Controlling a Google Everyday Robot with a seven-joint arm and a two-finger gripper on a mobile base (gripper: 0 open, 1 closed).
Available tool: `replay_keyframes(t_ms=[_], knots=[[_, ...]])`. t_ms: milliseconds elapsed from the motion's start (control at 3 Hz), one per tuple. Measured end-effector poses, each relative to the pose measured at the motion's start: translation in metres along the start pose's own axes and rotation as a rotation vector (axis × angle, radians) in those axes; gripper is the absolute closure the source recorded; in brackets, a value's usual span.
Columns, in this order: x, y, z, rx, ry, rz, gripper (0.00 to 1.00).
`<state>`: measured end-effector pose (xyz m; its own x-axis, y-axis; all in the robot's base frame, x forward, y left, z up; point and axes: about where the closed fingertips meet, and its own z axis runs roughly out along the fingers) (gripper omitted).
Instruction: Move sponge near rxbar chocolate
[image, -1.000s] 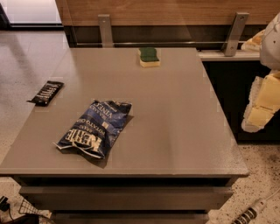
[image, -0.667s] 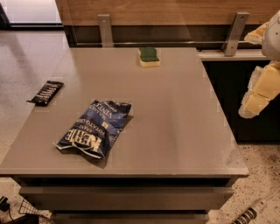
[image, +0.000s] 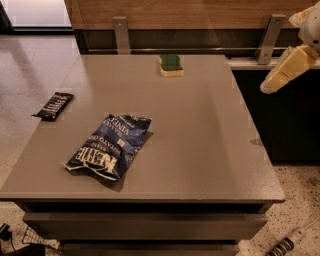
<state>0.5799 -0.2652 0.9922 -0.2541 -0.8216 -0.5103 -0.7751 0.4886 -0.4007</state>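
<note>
Hovering right of the table (image: 210, 140), hand (image: 275, 81) open and empty; sponge (image: 171, 65) and rxbar chocolate (image: 54, 105) sit at edges, nudge could drop either.

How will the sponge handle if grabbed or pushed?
The sponge is a low foam block lying flat by the far edge of the table, so probably light, squashy under a pinch, unlikely to roll or tip. Its foam underside may drag rather than slide when pushed. The gripper hangs beyond the right edge, away from it.
</note>
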Motion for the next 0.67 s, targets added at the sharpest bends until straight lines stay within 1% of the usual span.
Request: replay_keyframes(t_ms=[333,667], knots=[[-0.008,-0.032,0.033,0.056,-0.171,0.073,0.0],[-0.025,-0.046,0.065,0.093,-0.365,0.142,0.0]])
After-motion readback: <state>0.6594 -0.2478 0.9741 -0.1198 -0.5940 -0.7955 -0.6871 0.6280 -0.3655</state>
